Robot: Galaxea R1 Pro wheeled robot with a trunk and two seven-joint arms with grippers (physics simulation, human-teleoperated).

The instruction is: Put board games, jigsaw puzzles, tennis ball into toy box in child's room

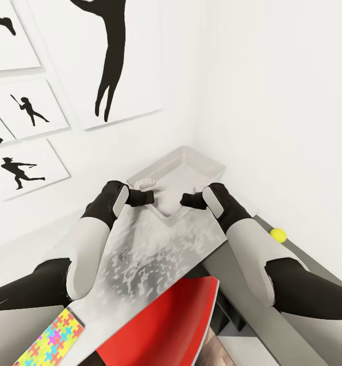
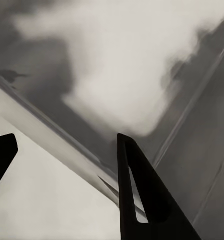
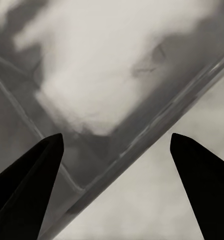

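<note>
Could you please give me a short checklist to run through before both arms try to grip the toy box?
1. Left gripper at the toy box near rim: ok, one finger lies over the rim.
2. Left gripper open: ok.
3. Right gripper open and straddling the rim: ok, in the right wrist view the rim runs between the spread fingers.
4. Box contents: cannot tell, only one pale object shows inside.
5. Tennis ball in the box: not ok, it lies outside, beside the right arm.
6. Jigsaw puzzle in the box: not ok, it lies on the table.
</note>
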